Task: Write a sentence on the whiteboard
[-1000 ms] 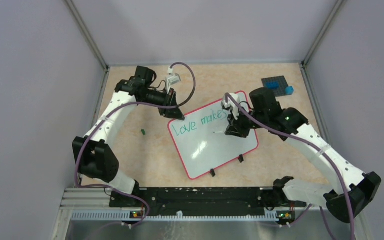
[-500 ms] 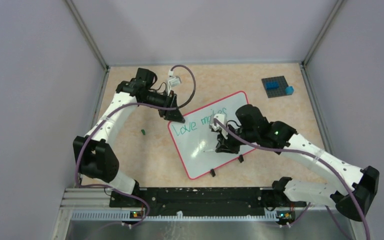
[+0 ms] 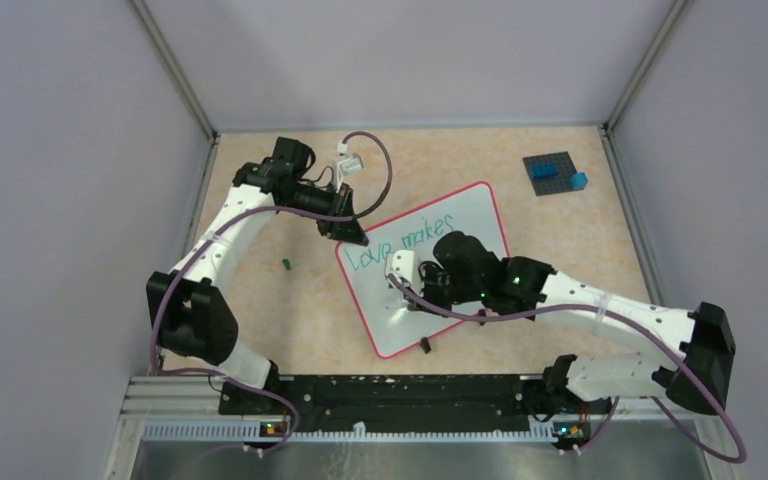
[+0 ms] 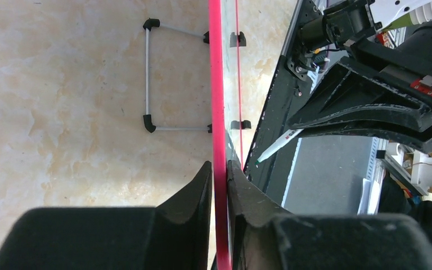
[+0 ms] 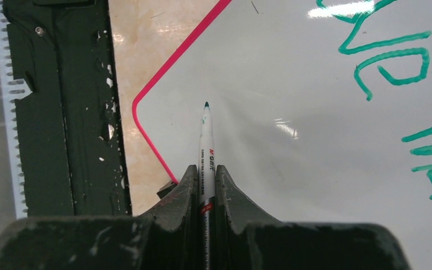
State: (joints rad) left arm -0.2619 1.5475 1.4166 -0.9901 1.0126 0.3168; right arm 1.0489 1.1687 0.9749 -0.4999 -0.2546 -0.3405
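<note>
My right tool (image 5: 205, 171) has swung from the end of "makes" down to the near-left part of the whiteboard (image 3: 475, 215). I take it the first line is done and a second is about to start, so the sentence is unfinished. This tool is clenched on the green marker (image 5: 206, 140), its tip over bare white by the corner. My left tool (image 4: 219, 175) pinches the red frame (image 4: 218, 112), steadying the board askew on the tabletop (image 3: 300, 300). Written so far: "Love makes". The barrel label looks like "M&G", though it is small.
</note>
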